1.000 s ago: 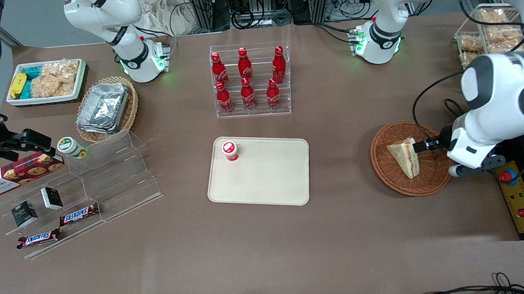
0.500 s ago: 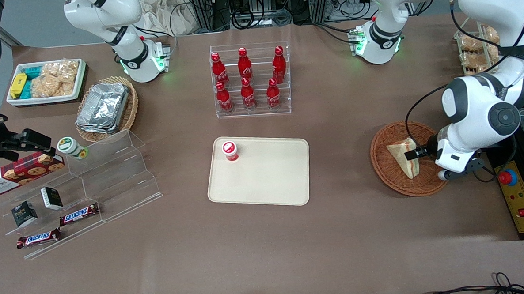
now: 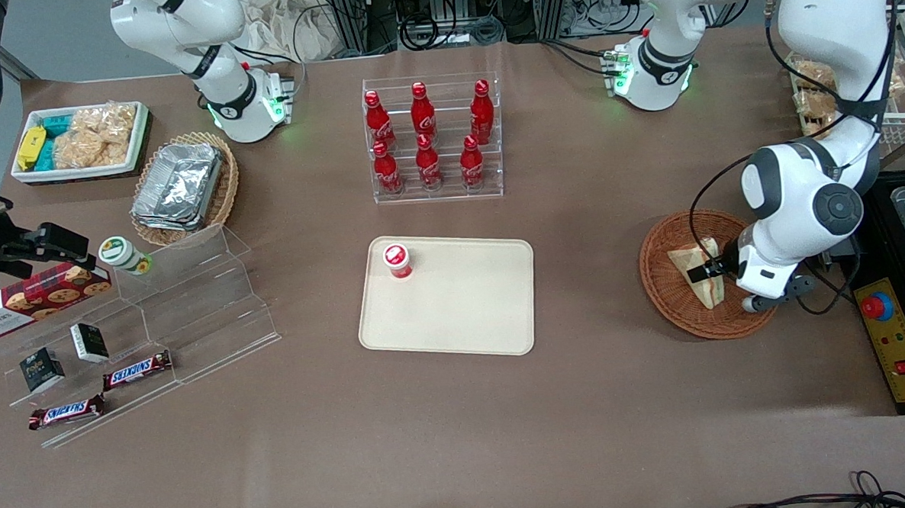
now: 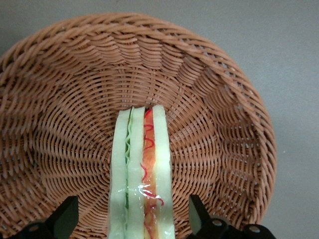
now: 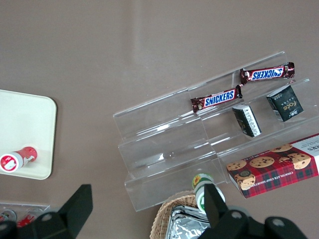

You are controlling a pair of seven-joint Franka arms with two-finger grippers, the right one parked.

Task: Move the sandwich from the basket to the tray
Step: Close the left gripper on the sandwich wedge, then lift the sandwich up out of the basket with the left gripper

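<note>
The sandwich (image 3: 694,270) lies in the round reddish-brown basket (image 3: 664,298) toward the working arm's end of the table. In the left wrist view the sandwich (image 4: 142,169) stands on edge, its red, orange and green filling showing, on the basket's weave (image 4: 214,124). My left gripper (image 3: 707,272) is low inside the basket and open. Its fingers (image 4: 65,219) stand one on each side of the sandwich with gaps to the bread, so nothing is gripped. The cream tray (image 3: 470,314) lies at the table's middle.
A small red-capped cup (image 3: 397,260) stands on the tray's corner. A clear rack of red bottles (image 3: 432,136) is farther from the camera than the tray. A yellow control box with a red button (image 3: 895,341) lies beside the basket. A stepped acrylic shelf (image 3: 195,296) with snacks lies toward the parked arm's end.
My left arm has come down and the gripper has dropped into the basket, from above the sandwich to astride it. The sandwich and basket have not moved.
</note>
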